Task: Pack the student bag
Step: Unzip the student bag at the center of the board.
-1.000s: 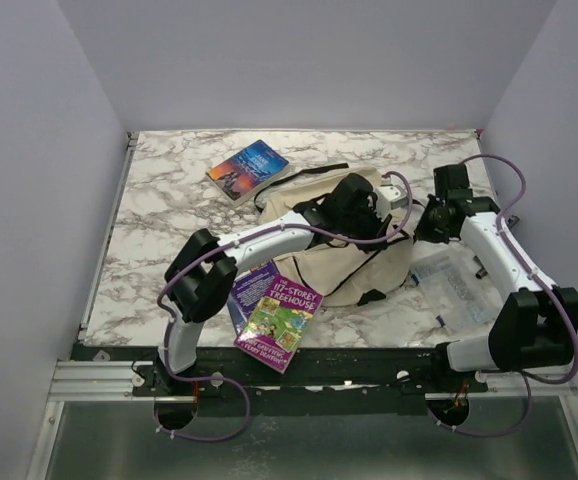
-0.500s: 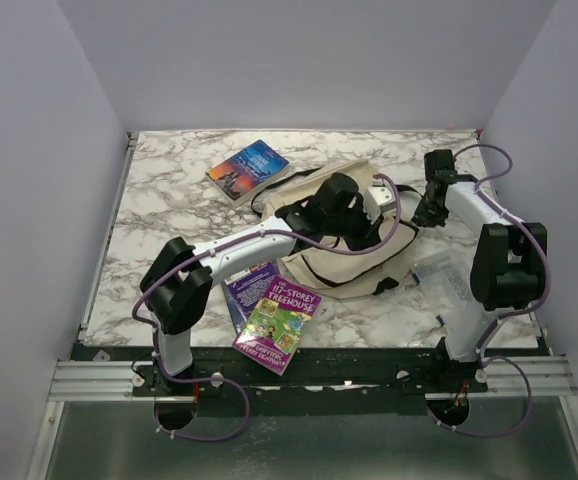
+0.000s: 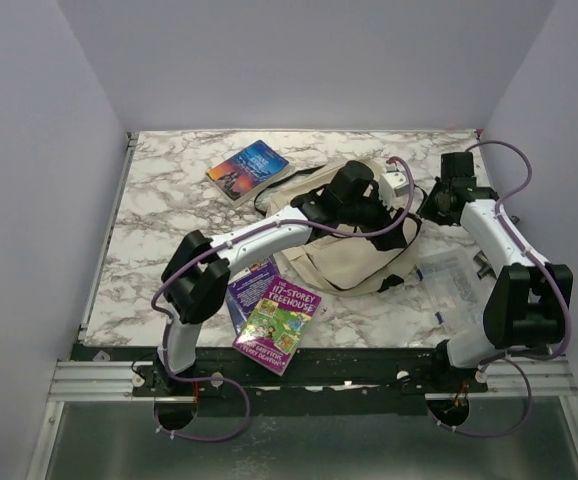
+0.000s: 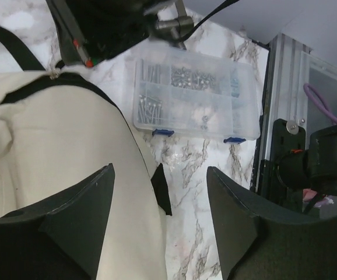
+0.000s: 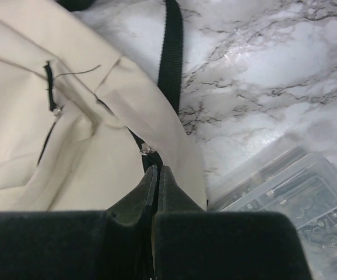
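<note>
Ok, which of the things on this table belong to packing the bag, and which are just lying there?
For the job: student bag; blue book; Treehouse book; purple book under it. The books probably go in.
Lying about: clear compartment box of screws.

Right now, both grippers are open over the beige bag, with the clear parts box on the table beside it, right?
Not quite: only the left gripper is open over the bag. The right gripper is shut, jaws pressed together at the bag's edge, as the right wrist view shows. The clear box does sit beside the bag.
</note>
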Controlling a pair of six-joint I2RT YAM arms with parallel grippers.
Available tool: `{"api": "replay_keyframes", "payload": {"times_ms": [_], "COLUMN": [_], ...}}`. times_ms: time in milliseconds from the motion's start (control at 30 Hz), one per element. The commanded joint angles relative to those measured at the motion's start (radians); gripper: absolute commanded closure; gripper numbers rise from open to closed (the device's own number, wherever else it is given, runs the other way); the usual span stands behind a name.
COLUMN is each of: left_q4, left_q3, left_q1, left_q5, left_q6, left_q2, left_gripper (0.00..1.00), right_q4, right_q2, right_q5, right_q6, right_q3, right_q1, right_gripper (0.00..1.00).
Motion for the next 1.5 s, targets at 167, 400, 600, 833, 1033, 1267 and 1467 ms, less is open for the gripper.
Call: {"api": "replay_keyframes", "payload": {"times_ms": [167, 400, 600, 833, 1033, 1267, 1467], "left_q4": [-0.11, -0.165, -0.125, 0.006, 0.092, 0.087, 0.053], "left_q3": [0.116, 0.173, 0.077, -0.09, -0.169, -0.157, -0.11], "left_q1": [-0.025, -0.028, -0.033, -0.04, -0.043, -0.041, -0.034], "left_q5": [-0.069, -0.177, -0.212, -0.192, -0.162, -0.114, -0.079], "left_q6": [-0.061, -0.076, -0.008, 0.149, 0.175, 0.165, 0.115], "left_q2": [0.195, 0.254, 0.174, 0.031, -0.028, -0.012, 0.004], "left_gripper": [0.31, 0.48, 1.0, 1.0, 1.0, 1.0, 0.76], "right_q4": [-0.036, -0.047, -0.068, 0.095, 0.146, 0.093, 0.115], "right_q2": [-0.079, -0.086, -0.042, 0.148, 0.344, 0.281, 0.05], "right_q5": [-0.091, -0.105, 0.059, -0.137, -0.162, -0.147, -0.376], "right_q6": [-0.021, -0.026, 0.027, 0.069, 0.094, 0.023, -0.041], "right_q3": [0.03, 0.025, 0.028, 0.058, 0.146, 0.148, 0.012], "right_q1": [-0.005, -0.005, -0.025, -0.19, -0.203, -0.203, -0.202], "right_gripper": [0.99, 0.99, 0.99, 0.99, 0.99, 0.99, 0.42]}}
